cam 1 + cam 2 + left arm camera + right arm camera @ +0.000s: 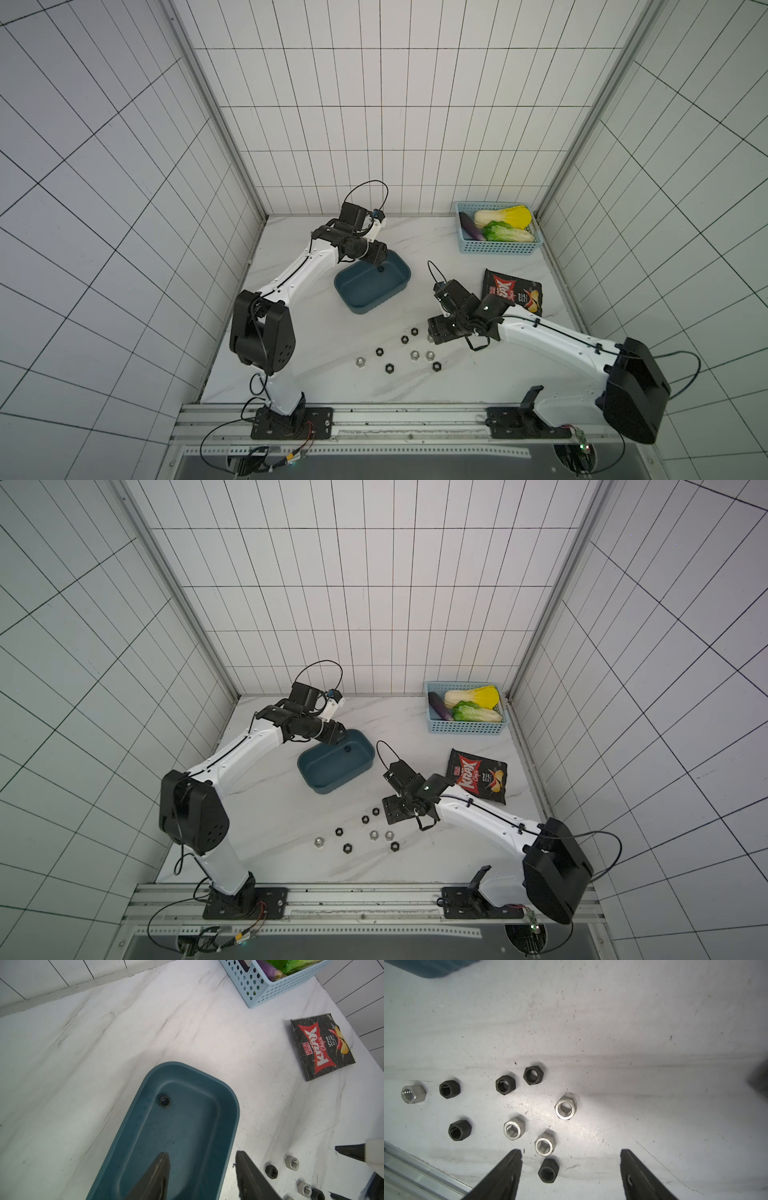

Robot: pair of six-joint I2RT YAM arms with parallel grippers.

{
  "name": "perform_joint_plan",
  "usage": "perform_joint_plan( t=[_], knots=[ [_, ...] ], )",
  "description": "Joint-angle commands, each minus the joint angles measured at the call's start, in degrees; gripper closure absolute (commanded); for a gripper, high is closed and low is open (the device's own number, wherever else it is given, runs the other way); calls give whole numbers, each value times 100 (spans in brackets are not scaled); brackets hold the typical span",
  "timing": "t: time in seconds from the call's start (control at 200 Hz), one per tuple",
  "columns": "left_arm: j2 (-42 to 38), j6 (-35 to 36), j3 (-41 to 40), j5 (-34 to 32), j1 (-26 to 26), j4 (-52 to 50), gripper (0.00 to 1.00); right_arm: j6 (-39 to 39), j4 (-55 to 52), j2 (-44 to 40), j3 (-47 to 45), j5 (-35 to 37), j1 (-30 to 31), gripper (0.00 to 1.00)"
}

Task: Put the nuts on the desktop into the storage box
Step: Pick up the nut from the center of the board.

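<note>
I count one nut [165, 1102] in storage box [228, 1118], nine nuts [414, 354] left on desktop [324, 332], lower centre of frame. Left gripper [202, 1153] and right gripper [571, 1150]: fingers apart, nothing held.

My bench [332, 386], white marble: blue tub [365, 286] mid-back, nine loose nuts [414, 354] towards the front, lattice basket [498, 248] in the back right corner, chip bag [513, 294] before it, apart.

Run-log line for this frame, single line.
left gripper: open, empty, over storage box | in box: one black nut | right gripper: open, empty, above nuts | desktop: nine nuts
</note>
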Motion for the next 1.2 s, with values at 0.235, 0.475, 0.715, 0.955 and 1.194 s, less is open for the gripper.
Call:
perform_joint_plan(
  t=[0.235,0.475,0.715,0.955,1.194],
  knots=[
    [-638,-2,-962,854,1194,-187,43,237,-204,1059,561,-198,-66,30],
    [-995,66,-1365,649,1322,52,41,228,-94,1611,776,27,-127,35],
    [-1089,131,-1388,584,1326,27,41,218,-3,2001,853,-127,-189,47],
    [-1139,144,-1423,569,1327,50,40,237,-30,2110,882,-165,-198,59],
    [-1098,184,-1371,639,1326,41,40,318,-162,2132,916,-112,-178,68]
  ],
)
